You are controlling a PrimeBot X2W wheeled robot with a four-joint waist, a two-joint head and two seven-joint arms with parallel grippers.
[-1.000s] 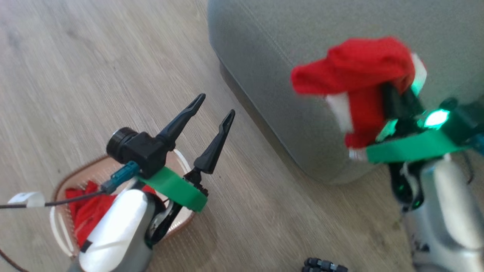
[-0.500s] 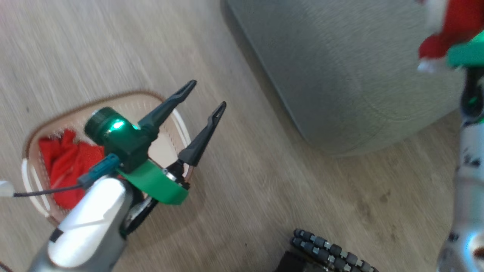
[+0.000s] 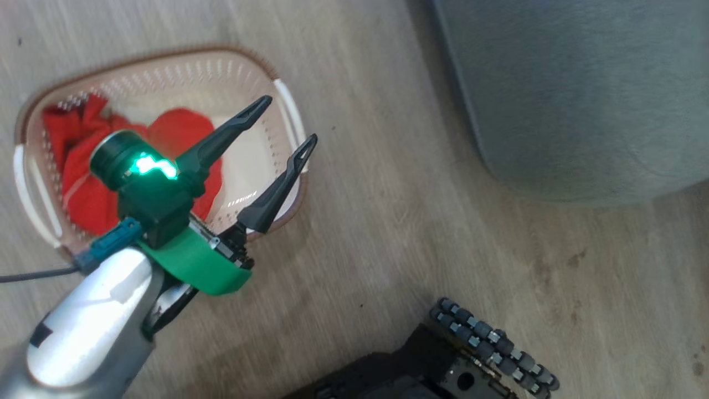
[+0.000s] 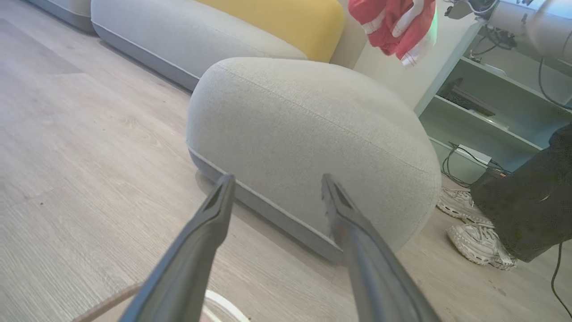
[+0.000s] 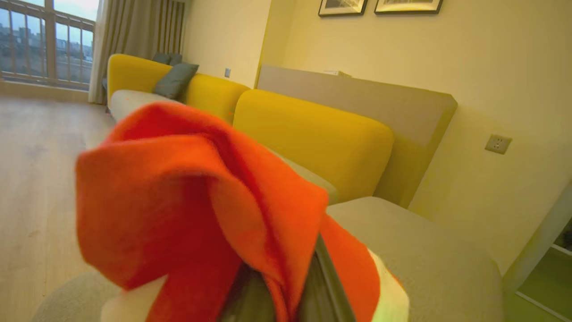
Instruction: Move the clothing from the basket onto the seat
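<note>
The left end effector (image 3: 291, 118), spread and empty, hovers over the basket (image 3: 149, 55); the clothing (image 3: 83, 183) lies in the basket's left half, behind the fingertips. The right end effector (image 5: 286, 290) pinches a red garment (image 5: 187, 192) over the seat (image 4: 313, 125).

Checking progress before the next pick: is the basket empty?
Not empty: red clothing lies bunched in the basket, toward its left side; the rest of its bottom is bare.
</note>
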